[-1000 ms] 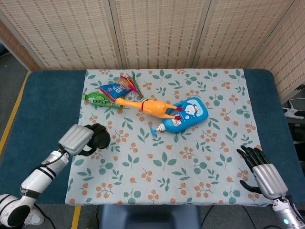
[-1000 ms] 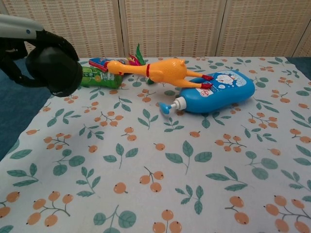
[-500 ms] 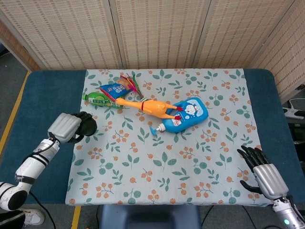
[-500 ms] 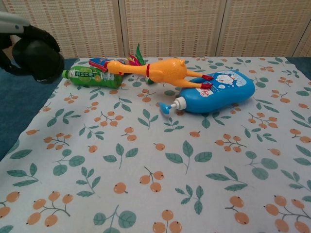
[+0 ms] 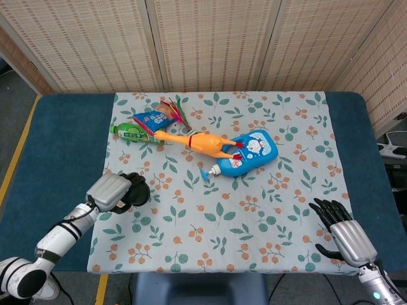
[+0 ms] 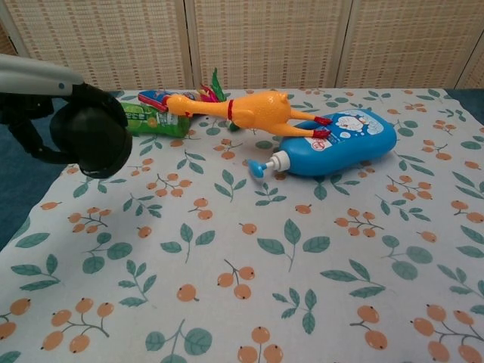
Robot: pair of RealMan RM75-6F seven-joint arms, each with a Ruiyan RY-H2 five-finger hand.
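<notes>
Left hand [image 5: 121, 191], fingers curled, near green bottle [image 5: 130, 133]

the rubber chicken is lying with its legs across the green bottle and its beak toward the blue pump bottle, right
No, it is the other way round. In the head view the rubber chicken lies with its red legs across the blue pump bottle and its beak toward the green bottle. The chest view shows the same.
</notes>
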